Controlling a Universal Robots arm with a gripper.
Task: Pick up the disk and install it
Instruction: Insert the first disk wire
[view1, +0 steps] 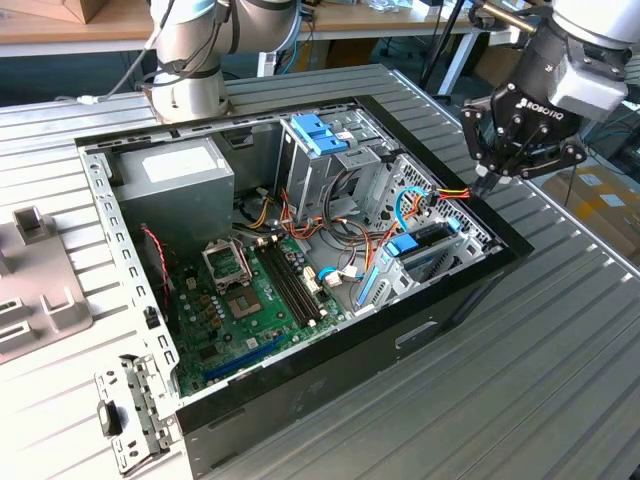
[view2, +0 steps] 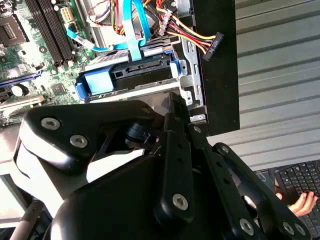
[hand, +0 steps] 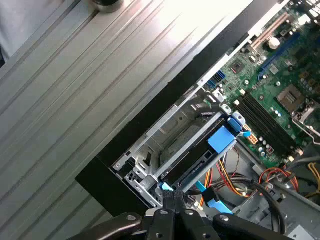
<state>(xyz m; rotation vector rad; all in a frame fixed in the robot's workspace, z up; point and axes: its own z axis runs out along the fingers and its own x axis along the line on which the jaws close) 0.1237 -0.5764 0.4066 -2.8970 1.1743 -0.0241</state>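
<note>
You have one disk (view2: 131, 75) seated in the case's drive bay (hand: 170, 135), and one gripper (view1: 497, 178) at its two o'clock, fingers pinched together on nothing.

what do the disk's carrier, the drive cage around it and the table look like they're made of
The disk carrier looks like moulded plastic: even light-blue colour, soft sheen.
The drive cage looks like bare stamped sheet metal: dull grey, folded edges, punched holes.
The table looks like ribbed aluminium, probably brushed or anodised: pale grey, long parallel grooves, broad glare.
</note>
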